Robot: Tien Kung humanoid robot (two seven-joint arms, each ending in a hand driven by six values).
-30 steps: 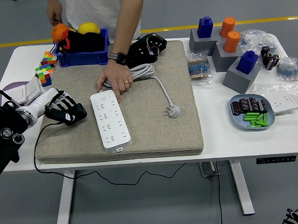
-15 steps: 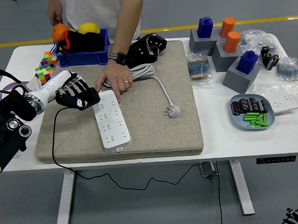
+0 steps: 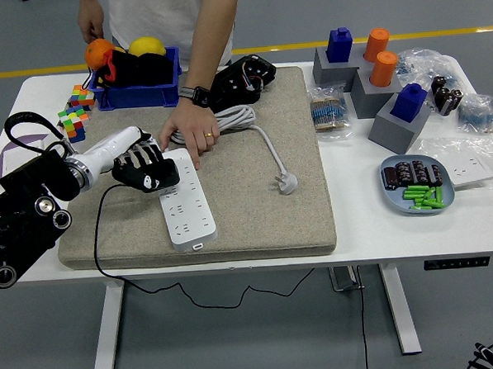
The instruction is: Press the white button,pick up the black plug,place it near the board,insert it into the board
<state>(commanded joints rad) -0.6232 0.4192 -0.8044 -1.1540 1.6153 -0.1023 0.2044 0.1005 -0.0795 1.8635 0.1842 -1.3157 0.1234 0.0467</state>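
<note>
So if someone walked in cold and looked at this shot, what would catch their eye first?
Probably the robot's left hand, black-fingered, reaching in from the left over the upper end of the white power strip on the beige mat. Right beside it, a person's hand rests on the mat at the strip's far end, next to the coiled white cable. After that, the white plug lying loose mid-mat.

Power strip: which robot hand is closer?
Left. The left hand is over the power strip's far end, beside the person's hand. The right hand is only just in view, at the bottom-right corner.
</note>
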